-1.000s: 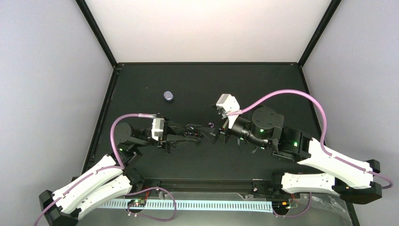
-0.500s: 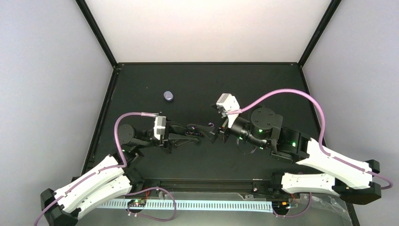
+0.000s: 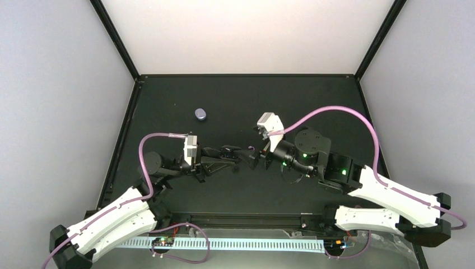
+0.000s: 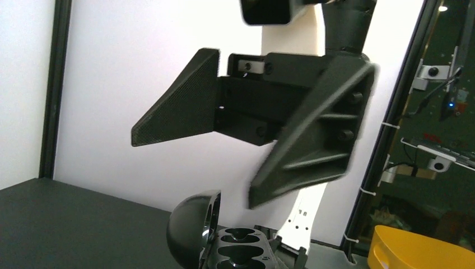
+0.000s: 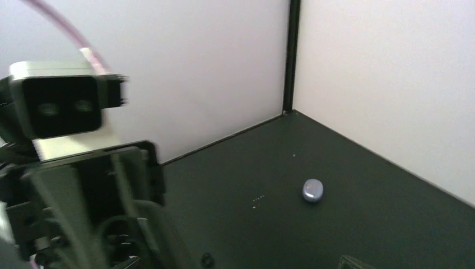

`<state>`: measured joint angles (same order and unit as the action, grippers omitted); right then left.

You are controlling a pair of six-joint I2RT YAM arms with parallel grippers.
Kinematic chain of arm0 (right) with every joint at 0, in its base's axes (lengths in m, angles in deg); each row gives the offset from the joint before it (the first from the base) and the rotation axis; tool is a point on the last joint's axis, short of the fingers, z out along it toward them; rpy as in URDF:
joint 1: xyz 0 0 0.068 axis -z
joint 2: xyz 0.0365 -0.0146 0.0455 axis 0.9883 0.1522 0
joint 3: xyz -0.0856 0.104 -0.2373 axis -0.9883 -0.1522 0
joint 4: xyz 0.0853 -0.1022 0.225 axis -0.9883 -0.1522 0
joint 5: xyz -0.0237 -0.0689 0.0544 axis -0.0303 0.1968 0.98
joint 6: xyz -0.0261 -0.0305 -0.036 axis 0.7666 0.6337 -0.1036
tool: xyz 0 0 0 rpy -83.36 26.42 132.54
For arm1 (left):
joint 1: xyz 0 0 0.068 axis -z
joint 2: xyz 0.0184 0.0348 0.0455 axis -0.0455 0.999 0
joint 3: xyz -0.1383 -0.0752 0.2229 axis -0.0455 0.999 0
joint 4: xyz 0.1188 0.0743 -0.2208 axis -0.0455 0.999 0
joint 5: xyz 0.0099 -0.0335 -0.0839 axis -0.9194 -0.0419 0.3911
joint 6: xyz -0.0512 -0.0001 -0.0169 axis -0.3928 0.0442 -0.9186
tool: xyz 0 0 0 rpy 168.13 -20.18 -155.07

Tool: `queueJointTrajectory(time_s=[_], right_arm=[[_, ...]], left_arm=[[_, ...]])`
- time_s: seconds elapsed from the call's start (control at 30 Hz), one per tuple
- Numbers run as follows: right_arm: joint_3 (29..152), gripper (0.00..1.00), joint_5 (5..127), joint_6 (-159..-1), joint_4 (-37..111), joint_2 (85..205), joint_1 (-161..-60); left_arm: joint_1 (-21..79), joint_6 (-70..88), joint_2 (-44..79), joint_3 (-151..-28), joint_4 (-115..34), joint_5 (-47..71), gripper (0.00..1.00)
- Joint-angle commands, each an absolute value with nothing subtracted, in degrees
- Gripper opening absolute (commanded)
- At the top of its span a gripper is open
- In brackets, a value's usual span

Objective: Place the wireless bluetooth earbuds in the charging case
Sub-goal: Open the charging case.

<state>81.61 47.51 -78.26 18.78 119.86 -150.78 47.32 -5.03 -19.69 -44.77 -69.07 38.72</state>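
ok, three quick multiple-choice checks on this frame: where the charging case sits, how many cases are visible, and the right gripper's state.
1. Where is the charging case?
A. In the left gripper, near the middle.
B. At the near edge beside the arm bases.
C. Against the right wall.

2. How many lavender cases show in the top view?
A. Three.
B. One.
C. Two.

3. The right gripper is:
A. Shut on the case.
B. Shut on nothing.
C. Open, nothing between its fingers.

Key:
1 A, the top view shows it held by the left gripper, near the middle.
2 B, only one lavender oval shows there.
3 C, the left wrist view shows its fingers spread wide, gripping nothing.
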Motion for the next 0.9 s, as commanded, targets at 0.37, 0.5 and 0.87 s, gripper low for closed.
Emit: queueJointTrajectory(time_s=[0.37,0.5,0.87], right_arm=[[54.01,0.87,64.67,-99.92,33.25,113.17,-122.19],[52.21,0.91,77.82,-95.5,42.16,107.11,-123.96],[73.23,0.89,86.11,-78.21,22.28,113.05,-135.69]], left_arm=[[47.61,-2.7,-29.9,-41.88,-59.41,35.53,0.01],[47.61,-1.47,-30.68,-41.89,-58.82,36.83,0.01],[47.68,0.17,-22.49,-47.9,-62.17,49.73,0.02]])
